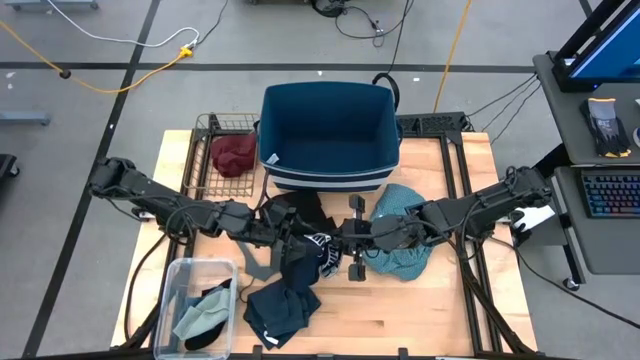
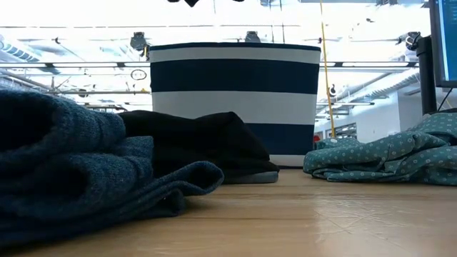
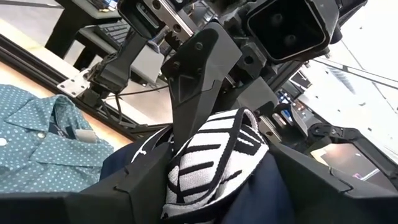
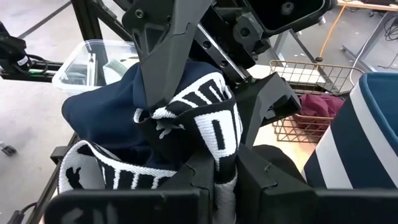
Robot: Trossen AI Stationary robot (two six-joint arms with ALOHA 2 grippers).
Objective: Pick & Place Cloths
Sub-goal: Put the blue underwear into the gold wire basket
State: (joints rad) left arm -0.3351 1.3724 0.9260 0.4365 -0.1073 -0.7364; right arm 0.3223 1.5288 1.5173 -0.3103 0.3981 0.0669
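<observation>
Navy cloth [image 1: 322, 250], seemingly between two grippers

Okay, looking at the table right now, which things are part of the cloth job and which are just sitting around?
Job: navy cloth with white print, held by right gripper; teal dotted cloth; black cloth; maroon cloth; striped bin.
Lying about: grey hanger, keyboard.

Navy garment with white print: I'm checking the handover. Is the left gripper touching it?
Touching. In the left wrist view, the left gripper has its dark fingers part open around the navy garment with white print, bunched between them.
</observation>
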